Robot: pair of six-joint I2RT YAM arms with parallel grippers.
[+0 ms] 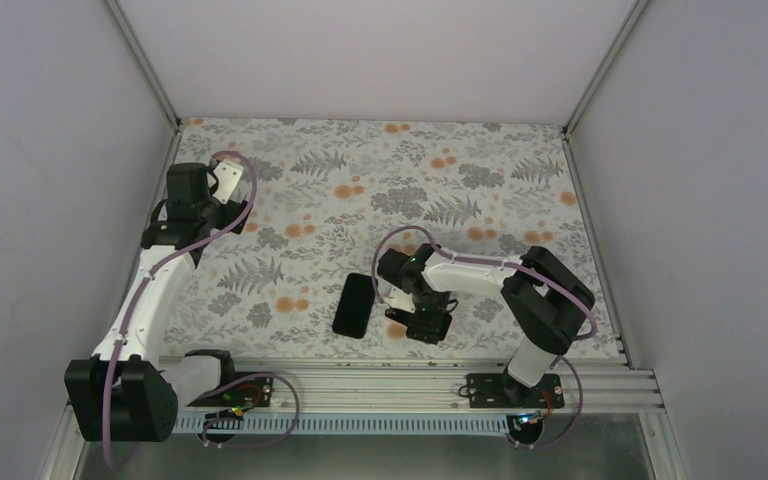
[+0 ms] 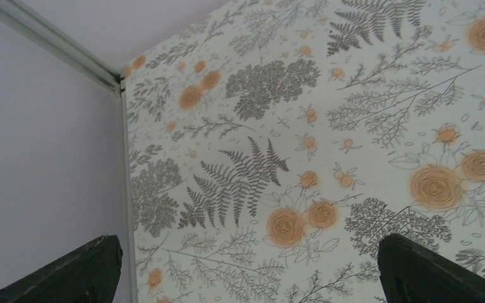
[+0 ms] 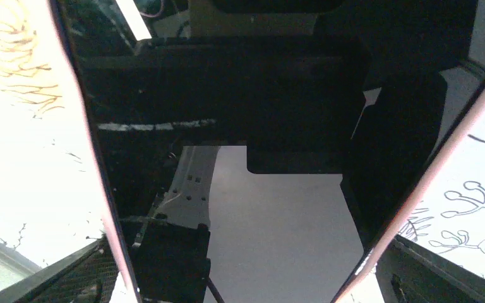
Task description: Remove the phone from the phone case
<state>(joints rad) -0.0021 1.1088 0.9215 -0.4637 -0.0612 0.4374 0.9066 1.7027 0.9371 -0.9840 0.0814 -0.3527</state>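
In the right wrist view a glossy black phone screen (image 3: 227, 95) with a thin pink rim fills the frame and mirrors the gripper above it. My right gripper (image 3: 243, 252) straddles it, jaws wide, one fingertip (image 3: 88, 271) outside each pink edge. In the top view this gripper (image 1: 426, 325) points down at the table near the front rail. A black flat slab (image 1: 353, 305) lies just to its left; I cannot tell whether it is the case or a phone. My left gripper (image 1: 218, 182) is open and empty at the far left, and in its wrist view (image 2: 246, 246) it sees only the cloth and the white walls.
A floral cloth (image 1: 360, 200) covers the table. White walls close in the left, back and right sides. A metal rail (image 1: 390, 385) runs along the near edge by the arm bases. The left wall's corner post (image 2: 123, 189) is close to the left gripper.
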